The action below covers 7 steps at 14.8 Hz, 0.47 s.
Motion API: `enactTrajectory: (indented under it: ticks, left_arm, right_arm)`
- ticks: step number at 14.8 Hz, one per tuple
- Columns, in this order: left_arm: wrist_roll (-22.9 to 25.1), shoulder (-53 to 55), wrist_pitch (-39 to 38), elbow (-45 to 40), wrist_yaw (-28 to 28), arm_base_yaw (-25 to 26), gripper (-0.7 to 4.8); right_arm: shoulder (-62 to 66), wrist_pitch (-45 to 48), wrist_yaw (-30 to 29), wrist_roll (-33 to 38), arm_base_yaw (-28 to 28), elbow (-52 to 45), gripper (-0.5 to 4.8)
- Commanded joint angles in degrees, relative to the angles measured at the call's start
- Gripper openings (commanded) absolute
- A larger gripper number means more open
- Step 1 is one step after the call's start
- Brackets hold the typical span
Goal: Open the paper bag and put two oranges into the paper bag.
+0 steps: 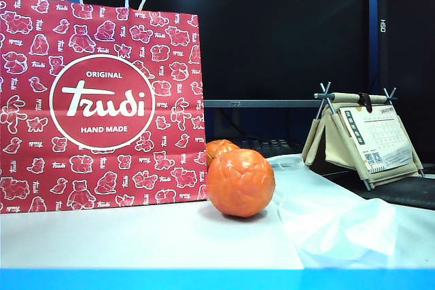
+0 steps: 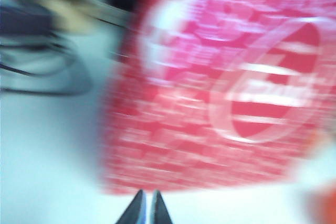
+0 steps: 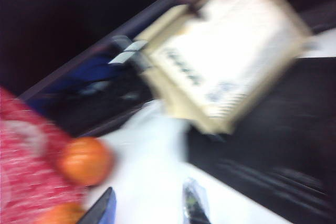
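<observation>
The red paper bag (image 1: 102,103) with white animal outlines and white cord handles stands upright at the left of the table; the handles are cut off by the exterior view. Two oranges sit beside its right edge: one large in front (image 1: 240,183), another (image 1: 219,149) partly hidden behind it. Neither gripper shows in the exterior view. In the blurred left wrist view, my left gripper (image 2: 146,208) is shut and empty, short of the bag (image 2: 220,93). In the blurred right wrist view, my right gripper (image 3: 149,207) is open and empty, near an orange (image 3: 84,160) and the bag (image 3: 26,171).
A translucent white plastic bag (image 1: 326,208) lies crumpled to the right of the oranges. A small tent-shaped desk calendar (image 1: 363,137) on a wooden frame stands at the back right, on a dark mat (image 1: 408,191). A dark monitor fills the background.
</observation>
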Motion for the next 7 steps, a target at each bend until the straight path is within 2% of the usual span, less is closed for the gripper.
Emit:
enactTrajectory:
  ticks: [1,2,3,4,5,7]
  left_arm:
    - [-5.88,-0.02,0.44,-0.02,11.32,0.02,0.28]
    - [-6.43,-0.02,1.6,0.02,15.34,0.02,0.3]
    - [-7.15,-0.02,3.3,0.13,18.1,0.02,0.3]
    - [-9.01,-0.02,5.88,0.15,20.11,0.02,0.46]
    - [-11.13,-0.02,7.87,0.61,20.9,0.02,0.91]
    - [-11.08,-0.02,8.02,4.98,21.07,0.02,1.03]
  right_arm:
    - [-0.09,8.26,-11.15,0.85,0.07,-0.17,1.71]
    - [-0.09,12.17,-15.72,1.55,0.07,-0.15,1.71]
    - [-0.09,15.02,-17.44,3.19,0.07,0.17,1.71]
    - [-0.09,14.82,-17.46,3.65,0.07,1.49,1.71]
    - [-0.09,14.84,-17.46,3.63,0.07,3.17,1.71]
    - [-0.09,14.78,-17.46,3.21,0.07,7.54,1.99]
